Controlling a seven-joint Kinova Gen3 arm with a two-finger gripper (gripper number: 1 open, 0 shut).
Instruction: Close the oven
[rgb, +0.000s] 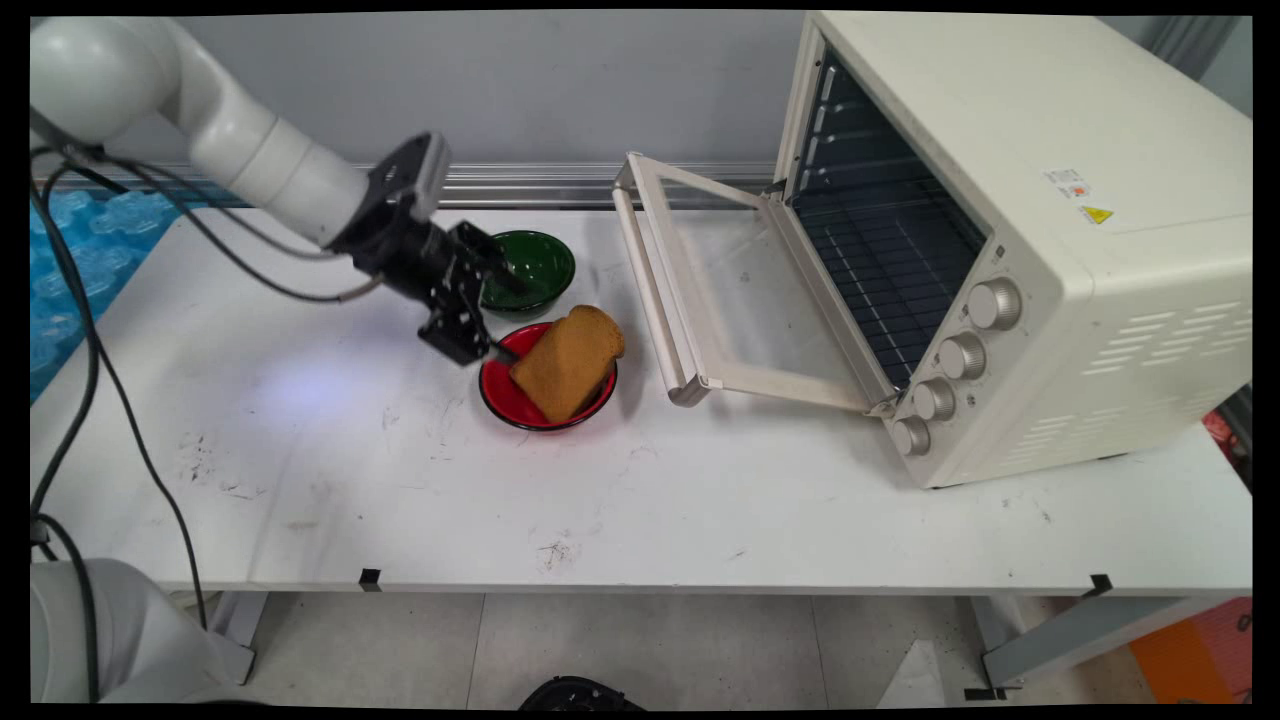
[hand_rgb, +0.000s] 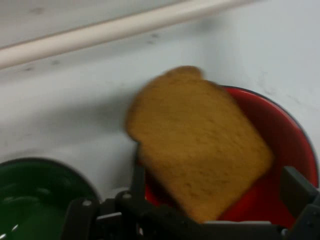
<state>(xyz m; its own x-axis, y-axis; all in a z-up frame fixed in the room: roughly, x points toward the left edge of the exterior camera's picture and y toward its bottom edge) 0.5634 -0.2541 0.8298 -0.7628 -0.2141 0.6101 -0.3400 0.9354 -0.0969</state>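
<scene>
Toast slice (rgb: 567, 362) leaning in red bowl (rgb: 503, 398) beside green bowl (rgb: 535, 265) on counter (rgb: 700, 500); end effector (rgb: 497, 318) spread at its left edge, best kept level, but now tilted beside the slice.

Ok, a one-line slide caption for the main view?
Gripper beside toast slice in red bowl, green bowl behind, oven door open.

The main view looks down from above the table's (rgb: 700, 500) near side, facing the back wall (rgb: 500, 90) — far enough to take in the whole oven (rgb: 1080, 250) at right; the hand view sits close over the toast (hand_rgb: 200, 145) and red bowl (hand_rgb: 280, 130) — both views share these and the green bowl (hand_rgb: 30, 200).
</scene>
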